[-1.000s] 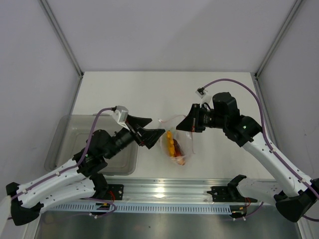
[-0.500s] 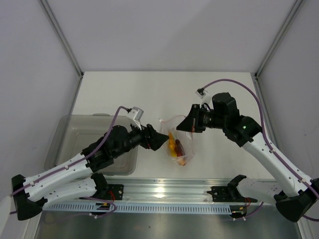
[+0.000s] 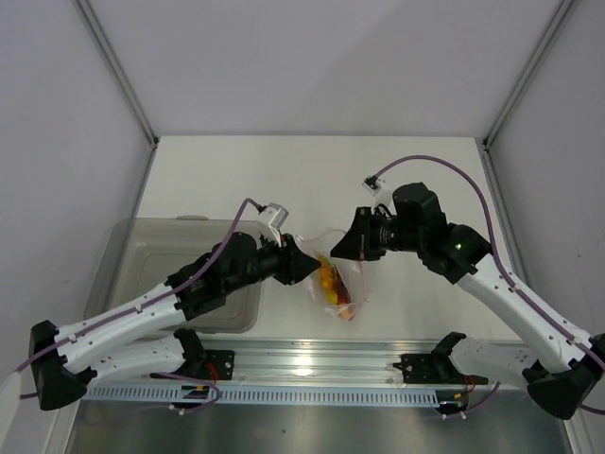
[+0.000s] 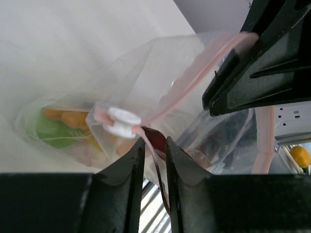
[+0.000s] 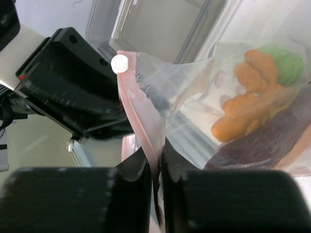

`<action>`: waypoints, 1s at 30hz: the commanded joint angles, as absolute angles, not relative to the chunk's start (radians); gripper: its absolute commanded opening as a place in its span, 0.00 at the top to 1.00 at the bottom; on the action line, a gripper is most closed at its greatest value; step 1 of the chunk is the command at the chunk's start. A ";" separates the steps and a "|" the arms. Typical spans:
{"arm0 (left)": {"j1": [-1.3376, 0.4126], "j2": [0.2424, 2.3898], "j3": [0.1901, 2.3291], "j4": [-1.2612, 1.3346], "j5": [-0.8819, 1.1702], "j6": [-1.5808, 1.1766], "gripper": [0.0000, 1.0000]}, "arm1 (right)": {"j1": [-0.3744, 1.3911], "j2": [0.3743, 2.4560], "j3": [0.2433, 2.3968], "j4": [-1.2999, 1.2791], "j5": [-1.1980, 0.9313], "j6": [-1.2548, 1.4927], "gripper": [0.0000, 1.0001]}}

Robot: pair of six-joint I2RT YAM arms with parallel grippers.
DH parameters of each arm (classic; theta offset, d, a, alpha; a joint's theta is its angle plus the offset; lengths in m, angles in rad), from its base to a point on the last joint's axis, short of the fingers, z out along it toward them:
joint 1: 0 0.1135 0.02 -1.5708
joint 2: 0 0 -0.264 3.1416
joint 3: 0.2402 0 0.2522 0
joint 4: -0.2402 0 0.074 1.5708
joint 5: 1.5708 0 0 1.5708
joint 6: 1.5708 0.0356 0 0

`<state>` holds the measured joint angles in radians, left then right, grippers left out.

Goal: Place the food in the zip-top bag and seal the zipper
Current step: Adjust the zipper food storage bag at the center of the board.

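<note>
The clear zip-top bag (image 3: 354, 276) hangs between my two grippers above the table. The food lies in its bottom: orange pieces (image 5: 241, 108), a lime-green fruit (image 5: 287, 64) and a dark-red slice (image 5: 272, 145). The pink zipper (image 4: 194, 77) runs from the white slider (image 4: 121, 121) up toward the right gripper. My left gripper (image 4: 151, 148) has narrowed to a slit around the zipper just behind the slider. My right gripper (image 5: 156, 165) pinches the zipper (image 5: 141, 116) further along. In the top view the left gripper (image 3: 304, 266) and right gripper (image 3: 342, 246) almost meet.
The grey translucent bin (image 3: 142, 260) sits on the table under the left arm. A metal rail (image 3: 312, 364) runs along the near edge, just below the hanging bag. White walls close off the back and both sides.
The left gripper swung right to the bag and closed from wide open down onto the zipper strip. The right gripper shifted slightly toward the near edge, still on the strip.
</note>
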<state>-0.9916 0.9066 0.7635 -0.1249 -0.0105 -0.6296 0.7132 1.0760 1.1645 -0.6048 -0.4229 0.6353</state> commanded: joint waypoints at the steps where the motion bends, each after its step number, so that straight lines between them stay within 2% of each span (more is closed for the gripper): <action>1: -0.976 0.919 0.830 -0.158 0.018 -0.603 0.77 | 0.729 1.052 1.167 -0.620 -0.408 0.597 0.84; 6: -0.939 0.910 0.854 -0.178 0.051 -0.571 0.98 | 0.735 1.029 1.173 -0.663 -0.403 0.540 0.64; 9: -0.902 0.899 0.854 -0.184 0.092 -0.552 0.99 | 0.735 1.008 1.186 -0.695 -0.406 0.502 0.58; 16: -0.812 0.882 0.850 -0.164 0.273 -0.494 1.00 | 0.733 0.989 1.210 -0.695 -0.482 0.460 0.56; 22: -0.732 0.910 0.867 -0.118 0.543 -0.417 0.99 | 0.735 1.045 1.221 -0.721 -0.402 0.397 0.57; 30: -0.644 0.876 1.009 -0.247 0.643 -0.304 0.99 | 0.733 1.101 1.302 -0.719 -0.313 0.316 0.57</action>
